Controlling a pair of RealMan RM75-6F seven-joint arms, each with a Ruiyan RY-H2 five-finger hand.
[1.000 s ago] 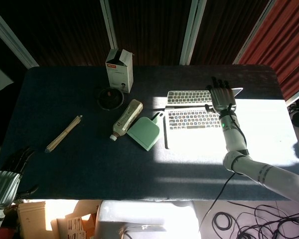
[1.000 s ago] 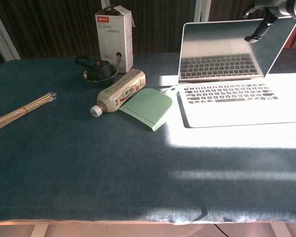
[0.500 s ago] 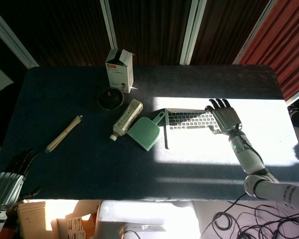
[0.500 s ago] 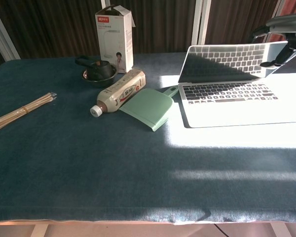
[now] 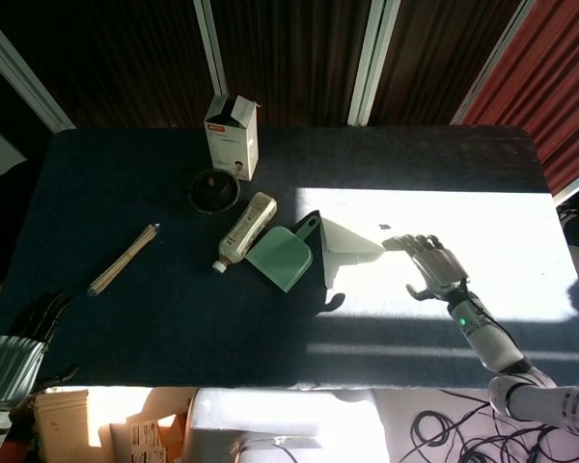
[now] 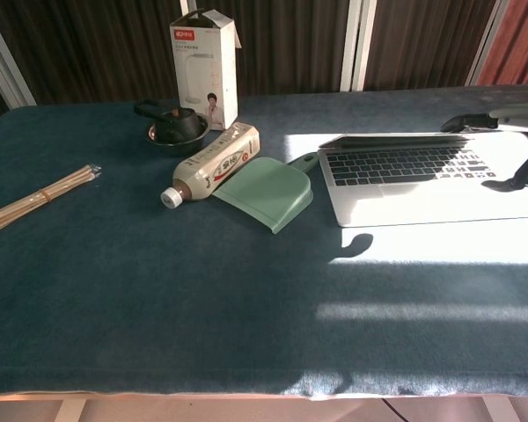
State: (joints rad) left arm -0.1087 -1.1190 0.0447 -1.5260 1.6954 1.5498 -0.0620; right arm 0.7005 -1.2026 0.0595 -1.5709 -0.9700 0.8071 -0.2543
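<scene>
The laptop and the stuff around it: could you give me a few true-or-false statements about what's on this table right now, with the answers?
1. The laptop has its lid lowered almost shut. True.
2. The right robot hand is at the lid's edge. True, its fingers reach the lid from the laptop's right side.
3. The bottle stands upright. False: it lies on its side, cap toward the table's front.
4. The green dustpan lies between the bottle and the laptop. True.
5. The left robot hand holds the bundle of sticks. False: it hangs off the table's near corner, holding nothing.
6. The white carton lies flat. False: it stands upright behind the black bowl.
</scene>
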